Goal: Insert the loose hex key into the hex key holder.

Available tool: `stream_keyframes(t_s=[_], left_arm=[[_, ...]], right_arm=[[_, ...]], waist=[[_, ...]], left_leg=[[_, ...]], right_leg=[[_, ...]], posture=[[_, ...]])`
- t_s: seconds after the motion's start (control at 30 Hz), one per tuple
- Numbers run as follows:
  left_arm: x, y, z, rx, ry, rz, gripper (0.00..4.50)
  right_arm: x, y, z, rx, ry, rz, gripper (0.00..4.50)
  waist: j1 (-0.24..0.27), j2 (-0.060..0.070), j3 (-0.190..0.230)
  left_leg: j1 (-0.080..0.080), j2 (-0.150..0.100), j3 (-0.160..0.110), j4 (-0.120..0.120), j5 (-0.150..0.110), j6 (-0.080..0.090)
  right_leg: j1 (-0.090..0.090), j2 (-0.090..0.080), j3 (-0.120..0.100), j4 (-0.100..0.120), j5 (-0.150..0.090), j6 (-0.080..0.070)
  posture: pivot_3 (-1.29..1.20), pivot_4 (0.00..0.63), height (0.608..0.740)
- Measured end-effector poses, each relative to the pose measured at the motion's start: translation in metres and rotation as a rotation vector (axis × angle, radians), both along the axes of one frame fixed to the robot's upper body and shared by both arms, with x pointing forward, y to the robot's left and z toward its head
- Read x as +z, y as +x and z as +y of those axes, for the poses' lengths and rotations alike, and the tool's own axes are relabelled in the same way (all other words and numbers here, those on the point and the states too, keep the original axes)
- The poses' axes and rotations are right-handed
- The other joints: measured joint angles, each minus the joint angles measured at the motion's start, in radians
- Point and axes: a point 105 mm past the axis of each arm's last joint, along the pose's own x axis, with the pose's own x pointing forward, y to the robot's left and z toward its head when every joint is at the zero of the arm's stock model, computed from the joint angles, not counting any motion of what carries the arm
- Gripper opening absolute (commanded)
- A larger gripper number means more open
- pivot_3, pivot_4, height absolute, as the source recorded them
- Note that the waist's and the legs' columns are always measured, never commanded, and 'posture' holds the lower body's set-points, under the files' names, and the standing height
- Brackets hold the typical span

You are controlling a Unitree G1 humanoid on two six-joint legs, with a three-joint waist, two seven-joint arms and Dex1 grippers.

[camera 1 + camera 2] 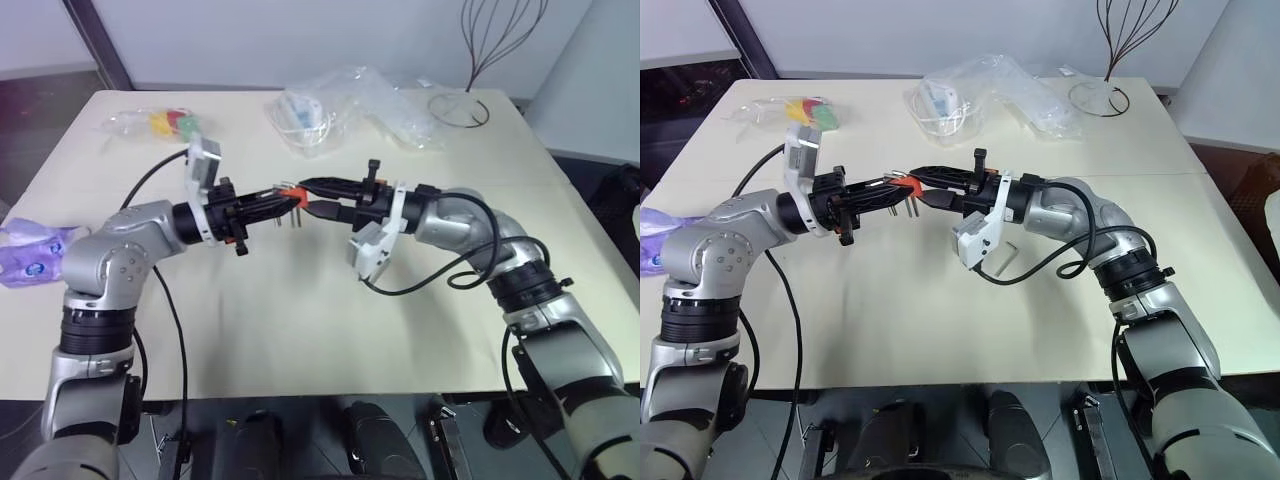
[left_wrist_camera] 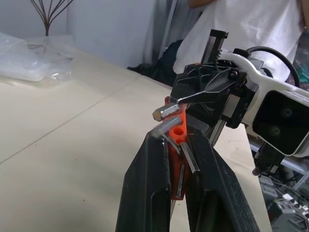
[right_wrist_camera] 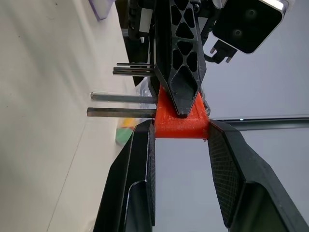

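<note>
1. The hex key holder [image 3: 181, 121], a small orange-red block, is held in mid-air above the middle of the table [image 1: 300, 330], between the two arms, with several short grey keys sticking out of it.
2. The loose hex key [image 2: 170, 112] appears, in the right eye view, as a bent grey rod lying on the table near the right gripper.
3. The right gripper [image 3: 181, 145] is clamped on the holder, one finger pressing each side of the block.
4. The left gripper [image 2: 175, 159] has its fingers drawn together around the holder's near end and the key shafts there.
5. Progress, as I judge it: only the holder is lifted, held by both grippers, so alignment has not begun; what is left is for the right gripper to let go of the holder, pick up the loose key, align it and insert it.
6. Farther back on the table lie crumpled clear plastic bags [image 1: 340, 110] and a wire stand [image 1: 460, 108], well apart from the work.
</note>
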Motion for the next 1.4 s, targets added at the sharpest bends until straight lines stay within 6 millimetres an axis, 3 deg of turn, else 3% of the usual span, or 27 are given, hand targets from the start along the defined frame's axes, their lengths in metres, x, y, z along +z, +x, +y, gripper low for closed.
stream_keyframes(t_s=[0.17,0.4,0.6,0.7,0.8,0.9,1.07,1.2,1.4], left_arm=[[0.0,0.001,-0.001,0.002,0.006,-0.011,0.02],[-0.005,0.004,0.0,0.019,0.022,0.0,0.0],[-0.005,0.006,0.002,0.046,0.041,-0.026,0.0],[-0.006,0.009,0.006,0.08,0.062,-0.053,0.0],[-0.006,0.012,0.01,0.124,0.084,-0.088,0.0],[-0.01,0.014,0.015,0.168,0.097,-0.109,0.0],[-0.009,0.014,0.013,0.19,0.086,-0.129,0.0],[-0.014,0.014,0.012,0.203,0.075,-0.122,0.0],[-0.014,0.015,0.011,0.211,0.063,-0.125,0.0]], right_arm=[[0.0,0.0,-0.001,-0.002,-0.002,0.009,0.97],[0.003,-0.005,0.001,0.016,-0.007,0.015,4.42],[-0.001,-0.007,-0.001,0.012,-0.008,0.083,4.42],[-0.01,-0.001,-0.009,-0.045,0.023,0.234,4.42],[-0.017,0.018,-0.031,-0.223,0.197,0.581,4.42],[-0.03,0.039,-0.072,-0.501,0.435,1.095,4.42],[-0.053,0.019,-0.083,-0.732,0.517,1.55,4.42],[-0.065,0.004,-0.089,-0.91,0.548,1.743,4.42],[-0.084,0.011,-0.104,-1.069,0.628,1.906,4.42]], waist=[[0.0,0.0,0.0],[0.0,0.0,0.0],[0.001,0.0,0.0],[0.002,0.0,0.0],[0.007,0.0,0.0],[0.023,0.0,0.0],[0.028,0.0,0.0],[0.028,0.0,0.0],[0.024,0.0,0.0]], left_leg=[[0.0,0.0,0.0,0.0,0.0,0.0],[0.0,0.0,0.0,0.0,0.0,0.0],[0.0,0.0,0.0,0.0,0.0,0.0],[0.0,0.0,0.0,0.0,0.0,0.0],[0.0,0.001,-0.002,0.0,0.0,0.0],[0.0,0.001,-0.003,0.001,0.0,0.0],[0.0,0.0,-0.003,0.001,0.0,0.0],[0.0,0.0,-0.001,0.001,0.0,0.0],[-0.002,0.0,0.0,0.0,0.0,0.001]], right_leg=[[0.0,0.0,0.0,0.0,0.0,0.0],[0.0,0.0,0.0,0.0,0.0,0.0],[0.0,0.0,0.0,0.0,0.0,0.0],[0.0,0.0,0.0,0.0,0.0,0.0],[0.0,-0.001,0.0,0.001,0.0,0.0],[-0.001,-0.002,0.0,0.003,0.0,0.0],[-0.001,0.0,0.0,0.003,0.0,0.0],[-0.001,0.0,0.0,0.003,0.0,0.0],[-0.001,0.001,0.0,-0.001,0.0,0.0]], posture=[[0.0,0.15,0.74],[0.0,0.15,0.74],[0.0,0.15,0.74],[0.0,0.15,0.74],[0.0,0.15,0.74],[0.0,0.15,0.74],[0.0,0.15,0.74],[0.0,0.15,0.74],[0.0,0.15,0.74]])
